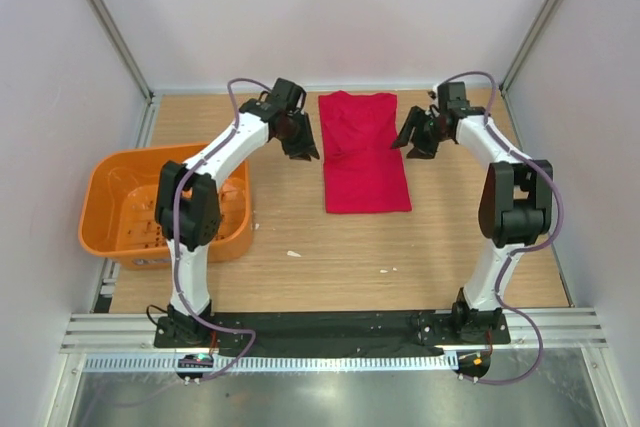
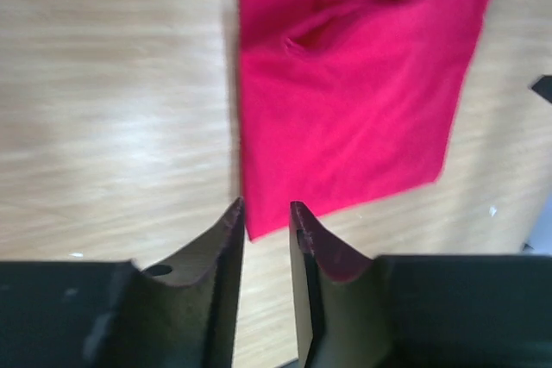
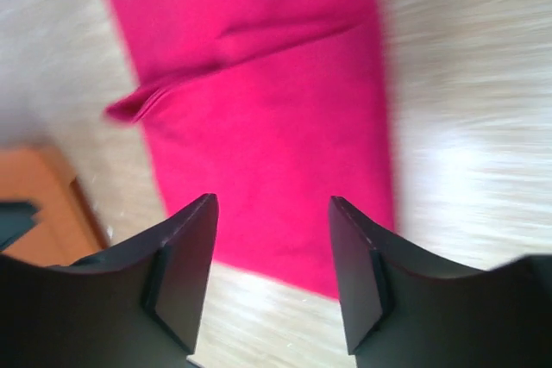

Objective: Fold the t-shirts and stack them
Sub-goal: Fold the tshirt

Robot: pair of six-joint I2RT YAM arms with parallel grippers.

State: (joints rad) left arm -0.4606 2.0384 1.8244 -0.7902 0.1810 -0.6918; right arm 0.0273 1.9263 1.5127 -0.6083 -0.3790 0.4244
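The red t-shirt (image 1: pixel 362 152) lies folded into a long narrow rectangle on the wooden table, at the middle back. My left gripper (image 1: pixel 304 150) hovers just off its left edge, apart from the cloth. In the left wrist view the gripper (image 2: pixel 266 204) is narrowly open and empty, with the shirt (image 2: pixel 354 101) ahead and to the right. My right gripper (image 1: pixel 411 145) hovers just off the shirt's right edge. In the right wrist view it (image 3: pixel 274 200) is wide open and empty above the shirt (image 3: pixel 259 109), whose folded sleeve edge sticks out at the left.
An orange slotted plastic basket (image 1: pixel 100 209) stands at the left of the table, and its corner shows in the right wrist view (image 3: pixel 34 204). White walls enclose the table on three sides. Small crumbs (image 1: pixel 293 253) lie on the wood in front of the shirt.
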